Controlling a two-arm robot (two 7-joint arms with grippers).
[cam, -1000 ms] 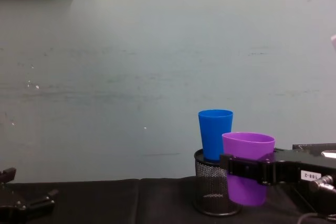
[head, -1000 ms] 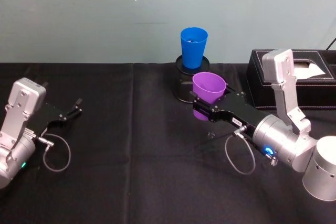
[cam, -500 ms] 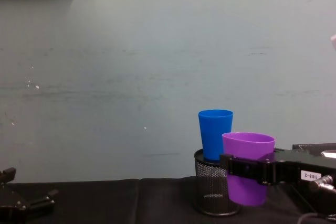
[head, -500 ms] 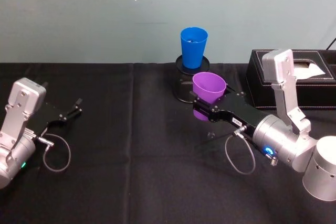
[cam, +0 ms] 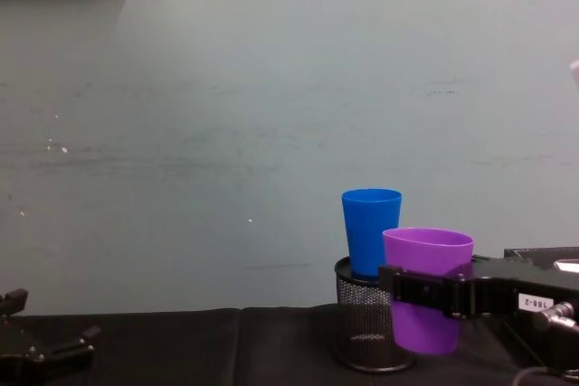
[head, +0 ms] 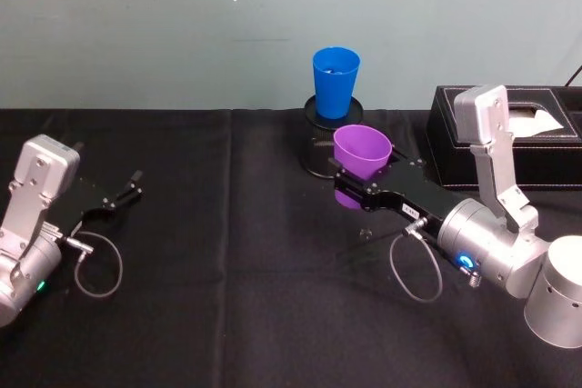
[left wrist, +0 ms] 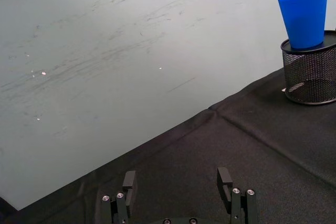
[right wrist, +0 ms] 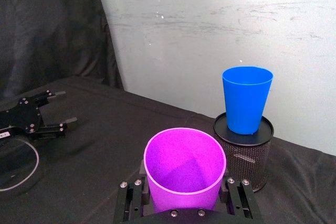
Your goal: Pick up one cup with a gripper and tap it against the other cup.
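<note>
The purple cup (head: pixel 361 159) is held upright above the black cloth, with my right gripper (head: pixel 349 184) shut on its lower wall. In the chest view the purple cup (cam: pixel 427 285) hangs in front of and slightly right of the blue cup (cam: pixel 371 230), a small gap apart. The blue cup (head: pixel 335 82) stands upright on top of a black mesh pen holder (head: pixel 321 148). The right wrist view shows the purple cup (right wrist: pixel 184 165) between the fingers, the blue cup (right wrist: pixel 245 99) beyond. My left gripper (head: pixel 125 190) rests open at the table's left, also seen as the left gripper (left wrist: pixel 178 184).
A black tissue box (head: pixel 518 134) stands at the back right, behind my right arm. The black tablecloth (head: pixel 227 270) covers the table. A pale wall (head: pixel 182 24) runs close behind the pen holder.
</note>
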